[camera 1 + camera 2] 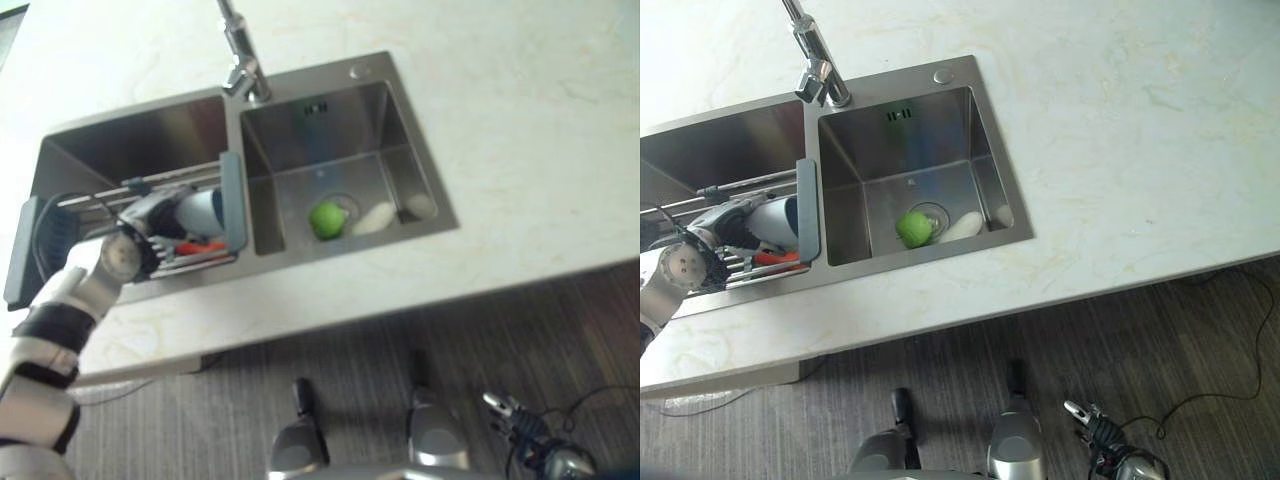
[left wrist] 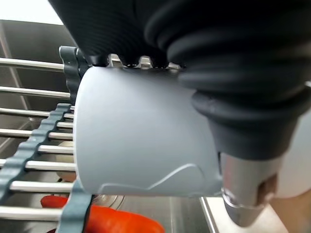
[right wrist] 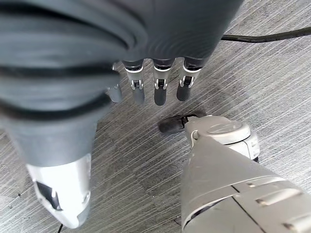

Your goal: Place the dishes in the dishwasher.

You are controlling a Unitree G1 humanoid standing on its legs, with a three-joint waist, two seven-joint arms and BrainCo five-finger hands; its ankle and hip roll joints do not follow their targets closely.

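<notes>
A white cup (image 2: 146, 131) lies on its side over the wire drying rack (image 1: 232, 198) that spans the sink's left basin. My left hand (image 1: 150, 215) is open around the cup (image 1: 200, 210), with fingers at its far side and the thumb (image 2: 248, 194) by its near wall. An orange thing (image 2: 116, 221) lies below the rack bars under the cup. In the right basin sit a green round thing (image 1: 326, 219) and one white oblong thing. My right hand (image 3: 159, 90) hangs low over the floor, open, holding nothing.
The steel double sink (image 1: 420, 170) is set in a pale marble counter (image 1: 520, 120), whose front edge runs above dark wood flooring. A tall faucet (image 1: 238, 50) stands behind the divider between the basins.
</notes>
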